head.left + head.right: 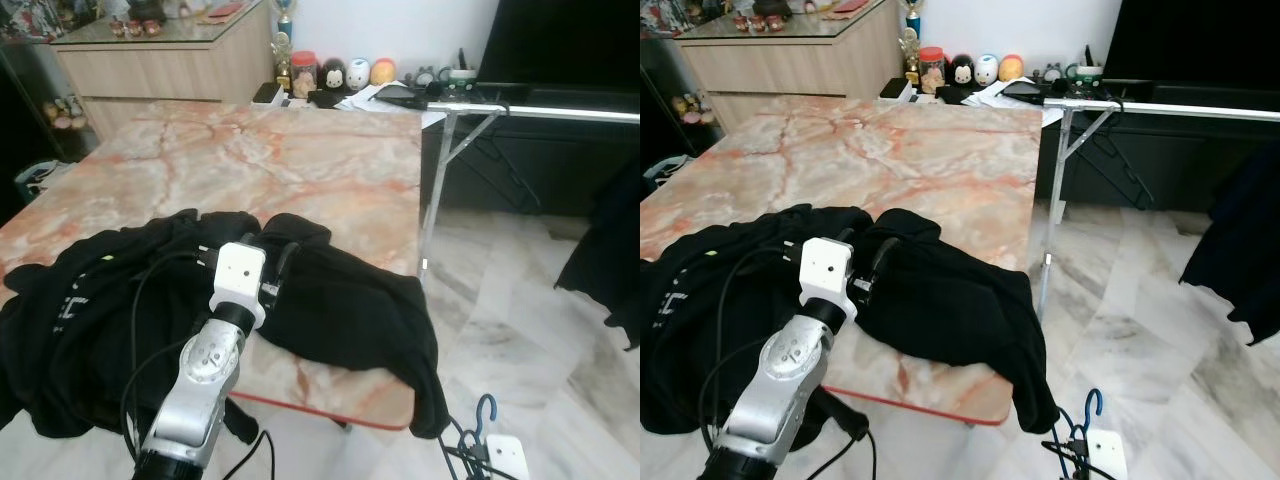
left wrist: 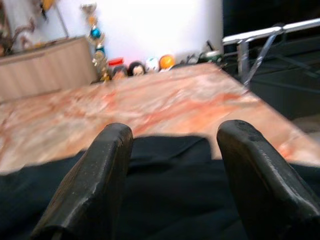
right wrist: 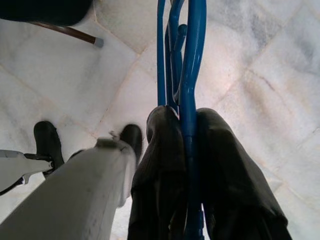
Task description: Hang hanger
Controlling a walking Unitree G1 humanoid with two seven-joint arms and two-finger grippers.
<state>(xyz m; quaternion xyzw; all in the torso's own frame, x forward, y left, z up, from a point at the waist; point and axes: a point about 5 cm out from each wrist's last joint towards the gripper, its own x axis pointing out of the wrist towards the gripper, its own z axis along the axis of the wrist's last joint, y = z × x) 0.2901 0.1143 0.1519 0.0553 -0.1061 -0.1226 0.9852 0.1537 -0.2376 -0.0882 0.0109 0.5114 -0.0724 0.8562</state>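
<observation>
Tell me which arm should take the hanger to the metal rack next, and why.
Right. The right pincer is already shut on the blue wire hanger, low over the pale marble floor, on the side of the silver metal rack. The left pincer is open above the black garment.

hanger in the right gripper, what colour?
Blue. The hanger shows best in the right wrist view, clamped in the right gripper.

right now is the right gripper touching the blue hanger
Touching. In the right wrist view the right gripper has its two black fingers pressed against either side of the blue hanger, with no gap between them and the bar.
</observation>
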